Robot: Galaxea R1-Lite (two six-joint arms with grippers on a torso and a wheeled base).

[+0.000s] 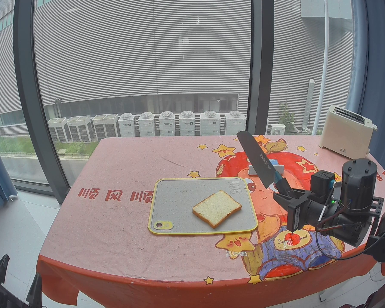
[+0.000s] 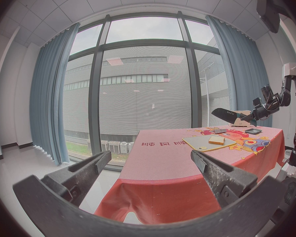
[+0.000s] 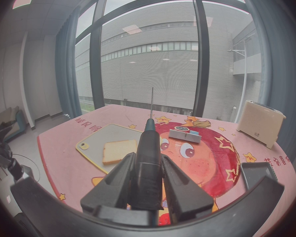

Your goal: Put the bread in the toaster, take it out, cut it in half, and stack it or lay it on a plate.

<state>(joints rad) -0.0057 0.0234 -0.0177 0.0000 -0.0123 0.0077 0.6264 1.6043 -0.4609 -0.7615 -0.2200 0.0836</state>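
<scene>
Holding the knife (image 1: 257, 159) in my right hand (image 3: 147, 156): both fingers are pressed onto the black handle, gripping it firmly. The hand hangs above the surface (image 1: 115, 236), to the right of the cutting board (image 1: 175, 197) and apart from it. The blade tilts up and away from me. Its tip is in the air past the board's far right corner, touching nothing. From the right wrist view the blade is edge-on, a thin line.

The bread (image 1: 217, 208) is one whole slice lying flat on the cutting board. It sits in the board's right half, turned at an angle to the board's edges. The board itself is grey with a yellow rim and lies flat on the surface.

The toaster (image 1: 346, 131) stands upright well beyond the board, toward the far right. Its slots face up; I cannot tell from this angle what is in them.

A white and blue knife stand (image 3: 185, 136) sits just past the board's far right corner, partly behind the blade in the head view. A dark square dish (image 3: 256, 175) lies on the surface well to the right of the board; I can see nothing lying in it.

My left hand (image 2: 150, 155) is spread wide and grips nothing. It sits well to the left of the board, off the surface and higher than its top.
</scene>
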